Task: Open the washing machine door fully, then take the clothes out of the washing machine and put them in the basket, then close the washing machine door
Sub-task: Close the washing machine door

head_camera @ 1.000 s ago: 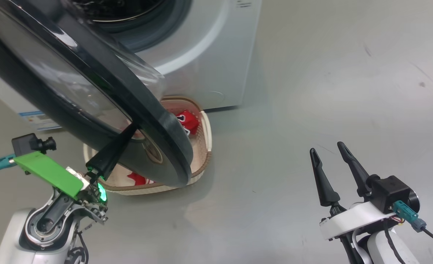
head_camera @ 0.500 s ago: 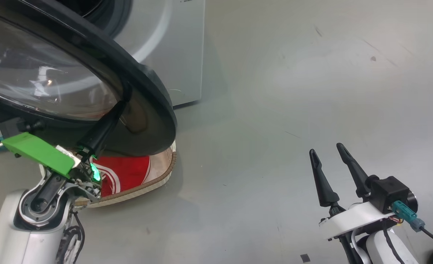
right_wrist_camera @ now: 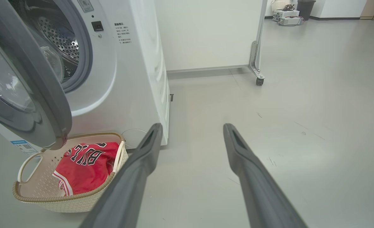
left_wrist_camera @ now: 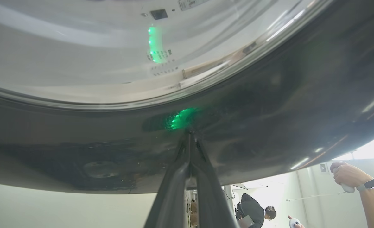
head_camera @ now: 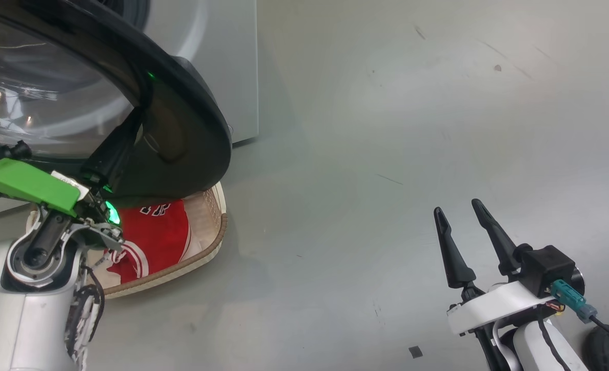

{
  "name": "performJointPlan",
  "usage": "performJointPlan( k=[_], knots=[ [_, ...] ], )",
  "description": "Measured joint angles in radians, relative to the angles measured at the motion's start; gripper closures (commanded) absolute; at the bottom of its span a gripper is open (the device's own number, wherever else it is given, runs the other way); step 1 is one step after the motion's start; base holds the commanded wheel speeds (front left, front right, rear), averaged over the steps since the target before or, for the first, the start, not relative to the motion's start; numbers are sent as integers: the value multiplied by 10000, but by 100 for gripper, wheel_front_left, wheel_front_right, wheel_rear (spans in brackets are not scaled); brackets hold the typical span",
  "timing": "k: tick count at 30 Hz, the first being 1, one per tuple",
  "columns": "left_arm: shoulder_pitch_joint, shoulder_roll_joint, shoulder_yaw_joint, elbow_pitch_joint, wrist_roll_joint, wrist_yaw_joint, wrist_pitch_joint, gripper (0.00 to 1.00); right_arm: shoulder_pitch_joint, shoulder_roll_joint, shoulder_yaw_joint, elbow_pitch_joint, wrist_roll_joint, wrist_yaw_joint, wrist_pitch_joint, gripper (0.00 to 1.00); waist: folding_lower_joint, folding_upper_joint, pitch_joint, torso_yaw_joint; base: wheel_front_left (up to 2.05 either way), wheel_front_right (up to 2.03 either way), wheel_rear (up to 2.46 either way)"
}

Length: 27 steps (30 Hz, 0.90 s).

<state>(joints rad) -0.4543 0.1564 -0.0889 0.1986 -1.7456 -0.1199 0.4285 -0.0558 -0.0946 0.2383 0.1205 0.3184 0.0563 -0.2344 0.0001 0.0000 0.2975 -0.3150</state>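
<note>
The washing machine door (head_camera: pixel 180 134), black-rimmed with a clear glass bowl, hangs partly open in front of the white washing machine (right_wrist_camera: pixel 133 63). My left gripper (head_camera: pixel 137 117) is shut, and its joined fingertips (left_wrist_camera: pixel 189 134) press on the door's glossy outer rim (left_wrist_camera: pixel 269 110). The steel drum (right_wrist_camera: pixel 57 34) shows behind the door. On the floor below stands the cream basket (head_camera: pixel 216 232), with the red clothes (head_camera: pixel 154 232) inside it (right_wrist_camera: pixel 85 164). Well to the right, over bare floor, my right gripper (head_camera: pixel 457 207) is open and holds nothing (right_wrist_camera: pixel 192 126).
Grey floor spreads to the right of the machine. A white rolling partition (right_wrist_camera: pixel 206 31) with a caster (right_wrist_camera: pixel 259 81) stands behind it. A person (left_wrist_camera: pixel 253 209) and a hand with a watch (left_wrist_camera: pixel 348 174) show under the door in the left wrist view.
The head view has turned, so the machine and basket sit further left in the picture. The door now shows more of its outer face, my left fingertips still against it. The right gripper is unchanged.
</note>
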Motion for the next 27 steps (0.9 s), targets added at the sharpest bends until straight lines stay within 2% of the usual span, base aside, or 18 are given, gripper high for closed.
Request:
performJointPlan(
  k=[11,27],
  knots=[
    [-1175,65,249,525,313,2,-268,100,-188,94,-17,56,98,40,-69,0,0,0,417,-367,0,0,0],
    [-2642,123,533,1369,500,4,-842,100,-496,178,-184,144,259,128,-94,0,0,0,1027,-499,0,0,0]
  ],
)
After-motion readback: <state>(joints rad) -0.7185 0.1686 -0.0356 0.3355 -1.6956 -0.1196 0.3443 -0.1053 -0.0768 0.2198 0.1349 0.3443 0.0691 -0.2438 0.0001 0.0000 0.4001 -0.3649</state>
